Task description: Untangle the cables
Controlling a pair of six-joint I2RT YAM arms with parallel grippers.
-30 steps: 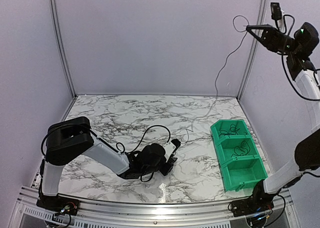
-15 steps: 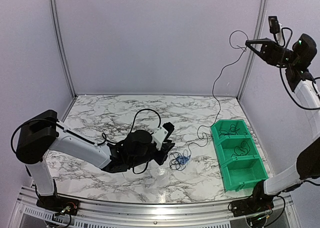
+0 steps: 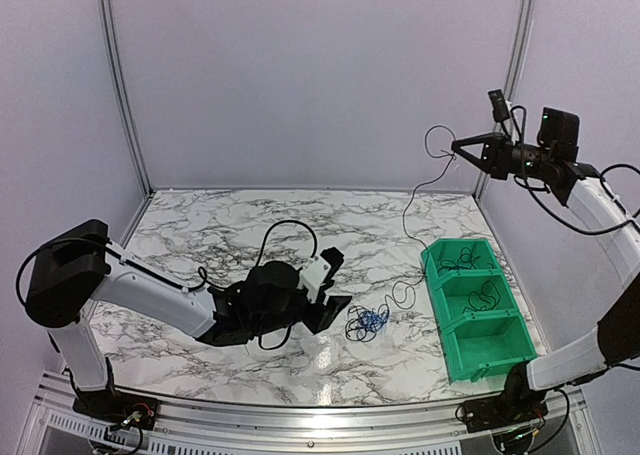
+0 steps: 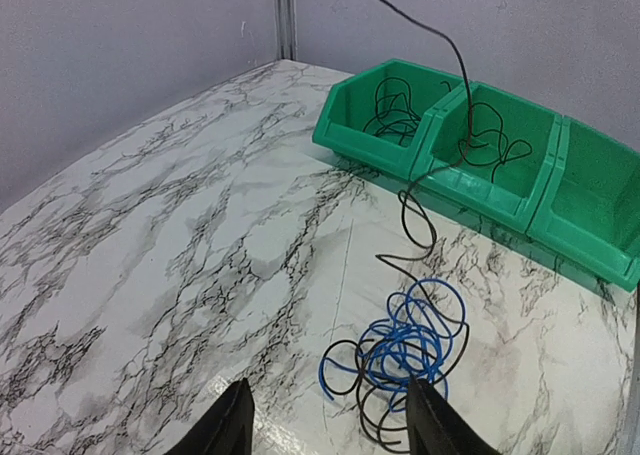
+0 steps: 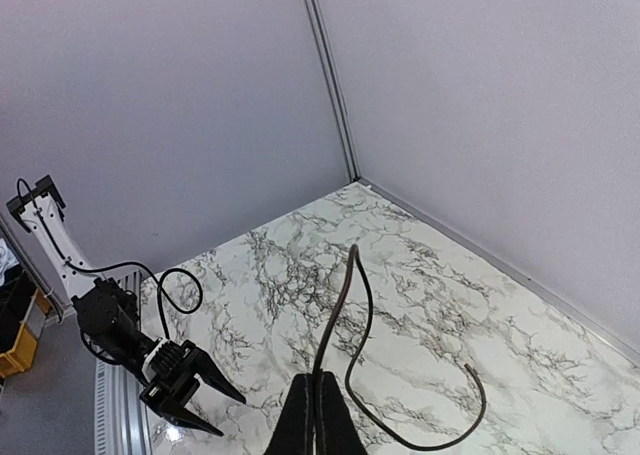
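Note:
A small tangle of blue and black cables (image 3: 367, 322) lies on the marble table left of the green bin; it also shows in the left wrist view (image 4: 415, 345). My left gripper (image 3: 338, 281) is open and empty, low over the table just left of the tangle, with the tangle ahead of its fingers (image 4: 330, 423). My right gripper (image 3: 458, 145) is raised high at the right and shut on a single black strand (image 5: 340, 305). The strand (image 3: 405, 215) hangs down from it to the tangle, passing in front of the bin (image 4: 466, 85).
A green three-compartment bin (image 3: 444, 320) stands at the right of the table, with loose black cables in its two far compartments (image 4: 400, 105). Walls and metal posts close in the back and sides. The left gripper also shows in the right wrist view (image 5: 225, 415).
My left gripper has risen beside the tangle. My right gripper has moved down and left with the black strand in it.

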